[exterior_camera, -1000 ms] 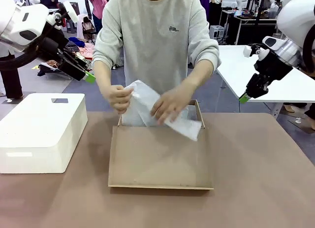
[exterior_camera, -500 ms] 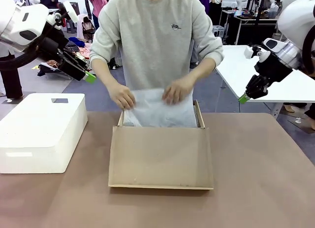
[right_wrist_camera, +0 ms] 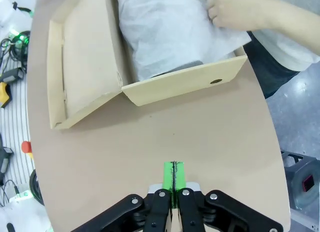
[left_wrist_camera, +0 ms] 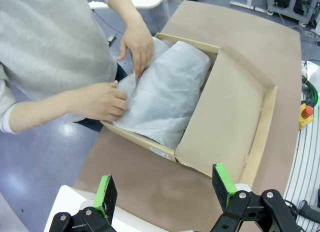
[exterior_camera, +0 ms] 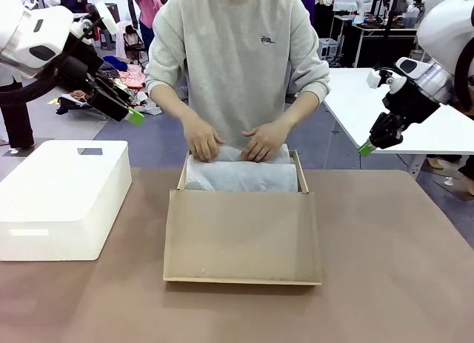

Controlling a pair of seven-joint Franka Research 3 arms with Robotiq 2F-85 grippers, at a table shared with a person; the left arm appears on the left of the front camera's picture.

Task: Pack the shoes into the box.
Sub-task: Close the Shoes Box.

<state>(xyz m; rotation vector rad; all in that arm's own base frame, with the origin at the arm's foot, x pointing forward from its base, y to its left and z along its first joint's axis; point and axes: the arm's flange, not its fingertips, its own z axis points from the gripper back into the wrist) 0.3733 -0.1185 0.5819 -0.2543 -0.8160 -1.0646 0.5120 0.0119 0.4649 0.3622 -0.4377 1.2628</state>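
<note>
The box [exterior_camera: 242,239] lies on the bench [exterior_camera: 385,269], below and between the two sets of fingers, flap open. We see a person's hands [exterior_camera: 204,141] pressing white tissue paper [exterior_camera: 241,174] into it. The left fingers [exterior_camera: 135,116] stand spread wide, empty; the right fingers [right_wrist_camera: 174,176] are pressed together on nothing.
</note>
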